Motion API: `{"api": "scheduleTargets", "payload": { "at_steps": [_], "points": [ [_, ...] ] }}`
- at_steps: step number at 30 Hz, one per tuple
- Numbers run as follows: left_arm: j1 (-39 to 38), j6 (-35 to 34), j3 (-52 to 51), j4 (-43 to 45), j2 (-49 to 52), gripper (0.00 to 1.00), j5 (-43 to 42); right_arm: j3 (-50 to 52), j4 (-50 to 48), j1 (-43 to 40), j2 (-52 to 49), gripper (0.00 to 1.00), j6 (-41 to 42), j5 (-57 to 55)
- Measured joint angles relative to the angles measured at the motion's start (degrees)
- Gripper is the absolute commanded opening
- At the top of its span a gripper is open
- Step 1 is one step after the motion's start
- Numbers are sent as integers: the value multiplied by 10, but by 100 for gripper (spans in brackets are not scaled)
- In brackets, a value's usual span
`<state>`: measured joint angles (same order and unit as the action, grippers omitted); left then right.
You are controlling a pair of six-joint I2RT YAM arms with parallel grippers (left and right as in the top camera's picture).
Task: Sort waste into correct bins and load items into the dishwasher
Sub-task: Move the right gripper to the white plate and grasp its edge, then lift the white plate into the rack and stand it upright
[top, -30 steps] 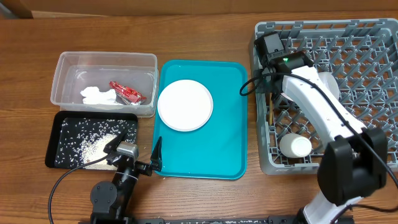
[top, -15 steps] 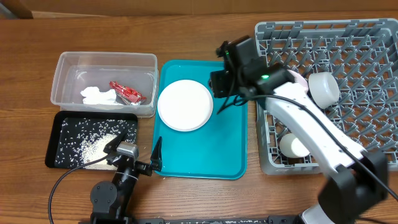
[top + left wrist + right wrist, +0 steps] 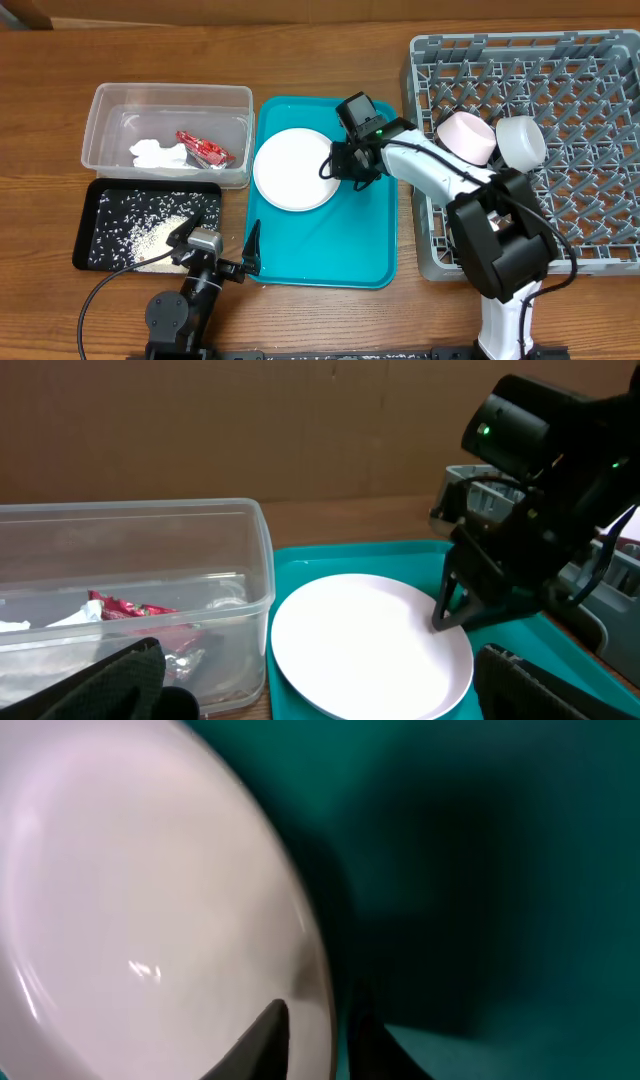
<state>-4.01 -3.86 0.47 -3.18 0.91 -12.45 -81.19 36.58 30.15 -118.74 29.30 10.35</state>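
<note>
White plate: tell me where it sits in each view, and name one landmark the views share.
Overhead: white plate left of centre, on the teal tray.
Left wrist: plate lower centre, beside the clear tub.
Right wrist: plate fills the left half.
Shared landmark: the teal tray under it.

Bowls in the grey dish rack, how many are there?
2: a pale pinkish round bowl and a white round bowl, side by side in the grey plastic dish rack, left half. The right arm covers part, so more may be hidden.
</note>
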Motion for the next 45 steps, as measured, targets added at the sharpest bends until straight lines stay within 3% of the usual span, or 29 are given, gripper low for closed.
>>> {"api": "scheduleTargets", "payload": {
  "at_steps": [9,14,20,24,32,37,45],
  "points": [
    [0,0,0,0,0,100,0,-2,55,-6,16,4,18,-6],
    [0,0,0,0,0,100,0,-2,75,-38,139,4,-28,-69],
    [0,0,0,0,0,100,0,-19,114,-76,370,4,-100,-303],
    [0,0,0,0,0,100,0,-27,169,-116,432,4,-116,-503],
    [0,0,0,0,0,100,0,-15,135,-269,376,4,-130,-710],
    [0,0,0,0,0,100,0,-12,130,-322,340,4,-136,-767],
    [0,0,0,0,0,100,0,-8,76,-372,233,4,-225,-804]
  ]
}}
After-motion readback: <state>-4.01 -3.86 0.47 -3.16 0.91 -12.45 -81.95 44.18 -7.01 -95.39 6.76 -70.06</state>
